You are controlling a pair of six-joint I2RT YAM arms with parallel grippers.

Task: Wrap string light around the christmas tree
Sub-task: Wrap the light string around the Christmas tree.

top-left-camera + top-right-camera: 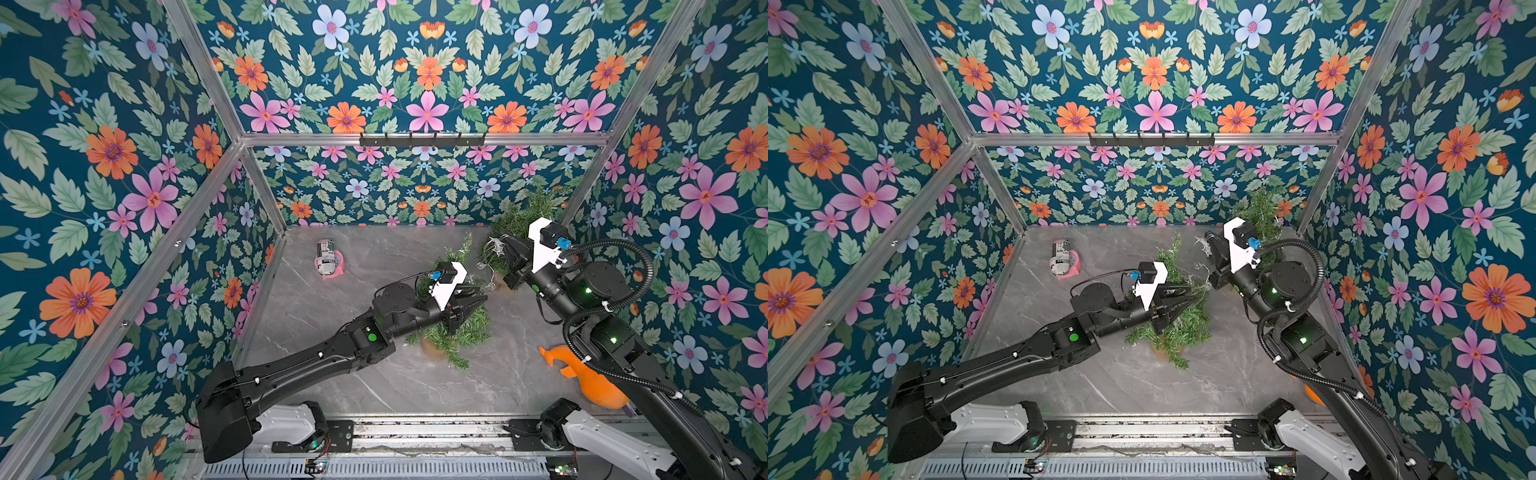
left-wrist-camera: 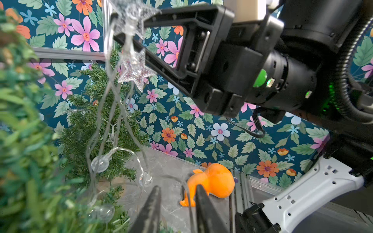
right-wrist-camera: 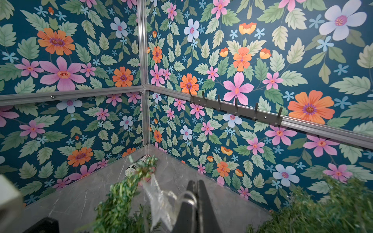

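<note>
Silvery string light [image 2: 135,68] hung from the right gripper [image 3: 196,184], clamped on it at 1 o'clock of the christmas tree [image 1: 469,330]. Left gripper [image 2: 177,188] jaws stood apart, 1 strand between. Judged best: pinch low, keep slack, circle foliage gently.

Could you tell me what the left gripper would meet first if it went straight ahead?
Probably the string light, whose thin wire seems to hang between its fingers; the orange toy lies beyond, depth unclear.
</note>
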